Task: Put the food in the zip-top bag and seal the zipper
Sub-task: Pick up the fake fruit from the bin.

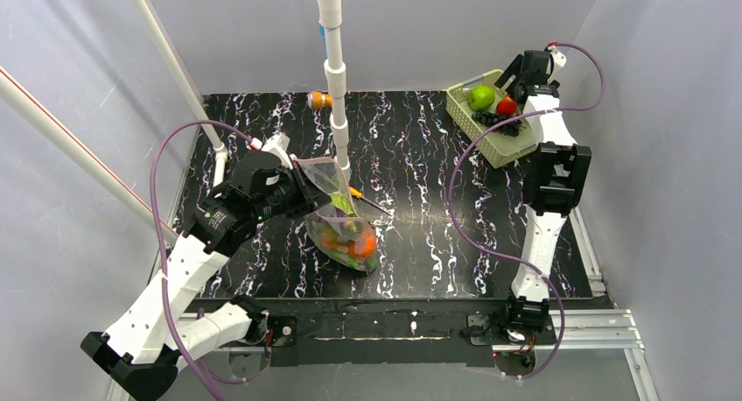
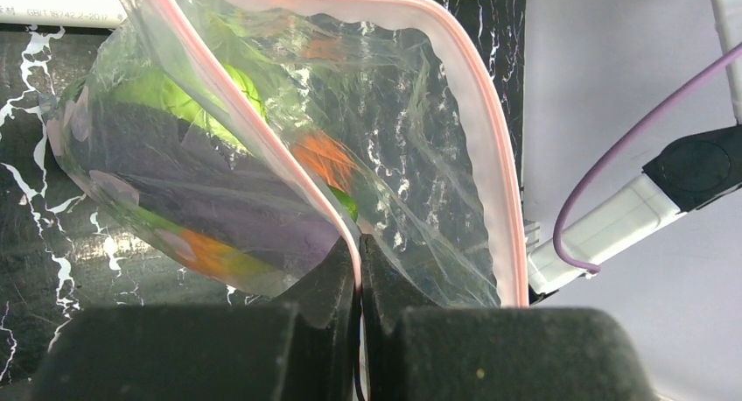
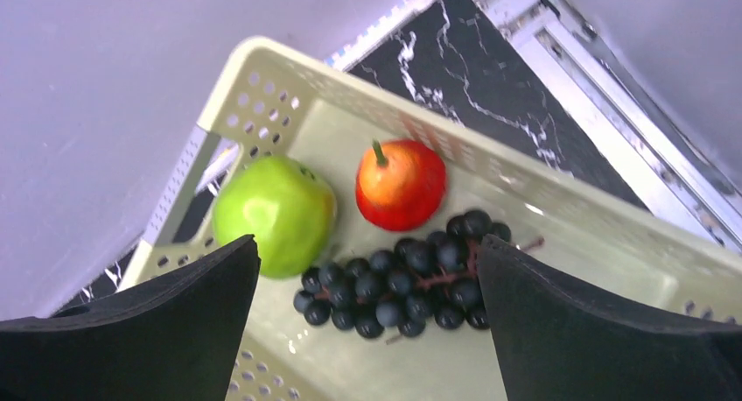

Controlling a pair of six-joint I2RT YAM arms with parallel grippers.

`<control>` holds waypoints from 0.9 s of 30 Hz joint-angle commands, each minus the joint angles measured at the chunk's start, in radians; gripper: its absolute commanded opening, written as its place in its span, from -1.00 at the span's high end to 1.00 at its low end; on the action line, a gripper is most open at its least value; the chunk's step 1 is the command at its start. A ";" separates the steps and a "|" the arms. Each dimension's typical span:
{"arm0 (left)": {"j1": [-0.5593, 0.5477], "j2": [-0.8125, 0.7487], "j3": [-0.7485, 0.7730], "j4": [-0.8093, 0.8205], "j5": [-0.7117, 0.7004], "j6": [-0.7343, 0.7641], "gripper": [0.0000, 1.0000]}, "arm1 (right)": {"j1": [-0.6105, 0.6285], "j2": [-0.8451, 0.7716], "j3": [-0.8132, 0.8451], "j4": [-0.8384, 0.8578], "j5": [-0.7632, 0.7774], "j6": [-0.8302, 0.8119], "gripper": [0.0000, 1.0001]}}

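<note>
The zip-top bag [image 1: 343, 221] hangs mouth-up over the middle of the table, its bottom resting on the surface. My left gripper [image 1: 302, 180] is shut on its pink zipper [image 2: 493, 121]; in the left wrist view the jaws [image 2: 359, 248] pinch one side of the strip and the mouth gapes open. Orange, green and purple food [image 2: 324, 156] lies inside the bag [image 2: 411, 130]. My right gripper [image 3: 367, 242] hangs open over the basket [image 3: 490, 160], straddling a dark grape bunch [image 3: 411, 283]. A green apple [image 3: 273, 213] and a red fruit [image 3: 400, 184] lie beside the grapes.
The pale green basket [image 1: 492, 143] stands at the back right, under the right gripper [image 1: 518, 84]. A white pipe post [image 1: 335, 77] rises behind the bag, with an orange piece [image 1: 320, 100] at its far side. A yellow-handled screwdriver [image 1: 360, 195] lies just right of the bag.
</note>
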 commanded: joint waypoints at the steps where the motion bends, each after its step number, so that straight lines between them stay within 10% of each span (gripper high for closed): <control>1: -0.003 -0.011 0.039 -0.014 -0.014 0.014 1.00 | 0.003 0.068 0.101 0.107 0.044 -0.019 -1.00; 13: -0.003 0.003 0.122 -0.050 -0.029 0.033 1.00 | -0.002 0.280 0.318 0.089 0.032 0.023 -1.00; 27: -0.003 0.050 0.186 -0.041 -0.006 0.040 1.00 | -0.042 0.318 0.374 -0.052 -0.051 0.194 0.08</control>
